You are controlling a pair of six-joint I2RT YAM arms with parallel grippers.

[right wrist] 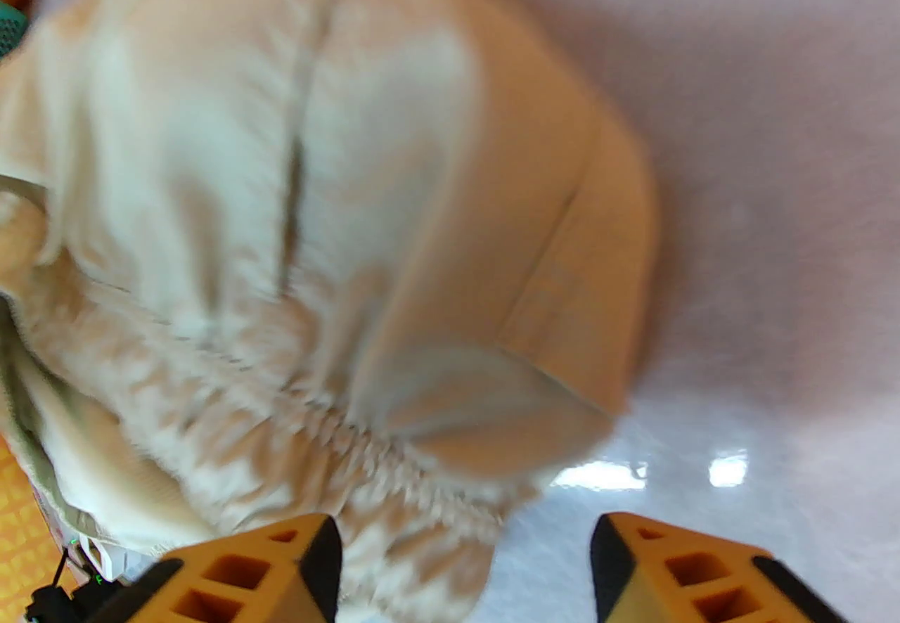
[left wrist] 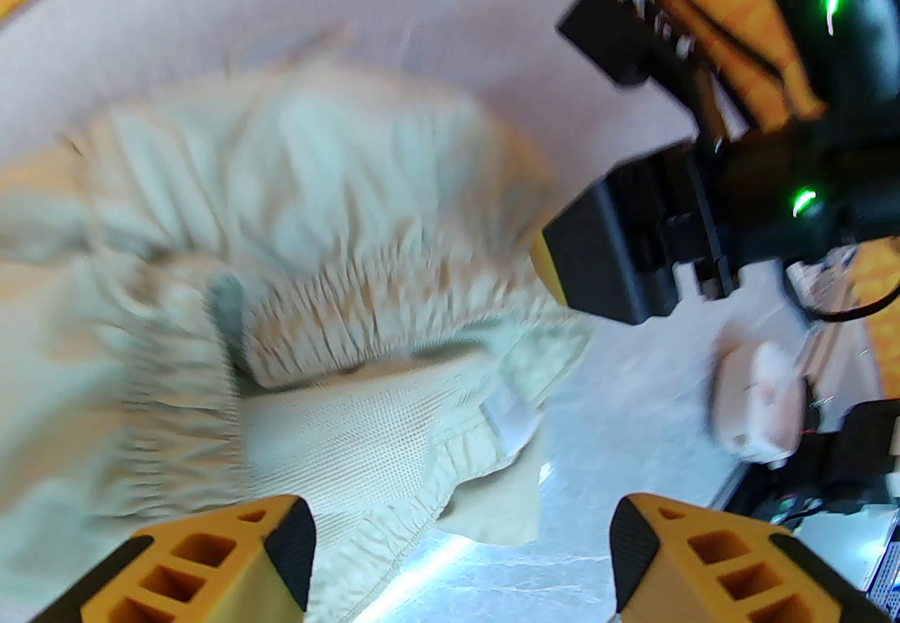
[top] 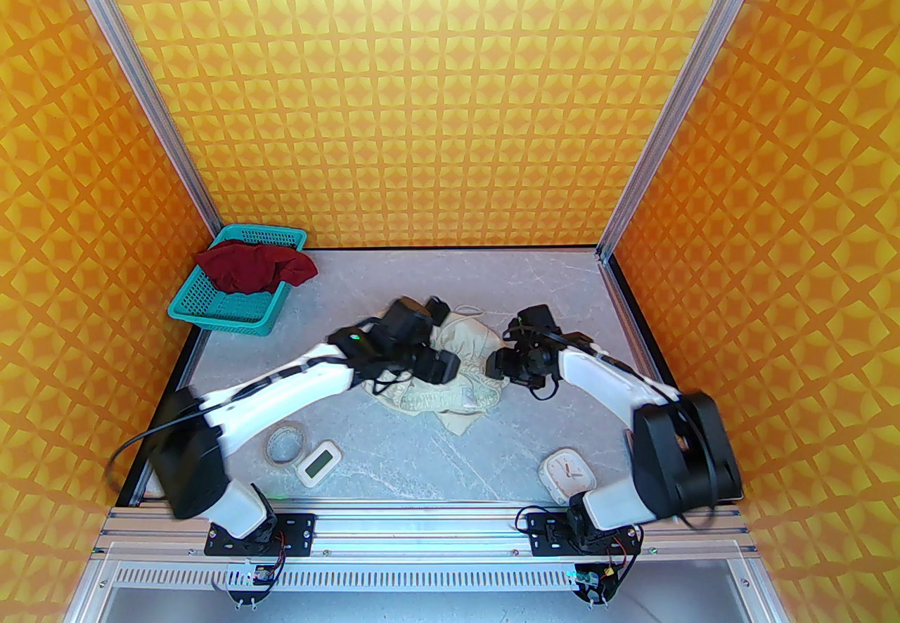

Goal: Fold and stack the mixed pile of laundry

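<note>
The cream piece (top: pixel 460 370) lies crumpled in the middle of the table, between both grippers. Its gathered elastic band (left wrist: pixel 365 318) and mesh lining show in the left wrist view. My left gripper (top: pixel 448 367) hovers over the cloth's left side. Its orange fingers (left wrist: pixel 281 557) stand open, with cloth below the left one, bare table below the right one and nothing pinched. My right gripper (top: pixel 493 363) is at the cloth's right edge, open. Its left finger (right wrist: pixel 295 564) is over the cloth (right wrist: pixel 316 219) and its other finger is over bare table. The dark red T-shirt (top: pixel 253 266) hangs bunched in the basket.
The teal mesh basket (top: pixel 228 311) sits at the back left corner. A roll of tape (top: pixel 285 444) and a small white device (top: pixel 318 462) lie near the left arm's base. A white clock (top: pixel 568 474) lies by the right base. Orange walls close three sides.
</note>
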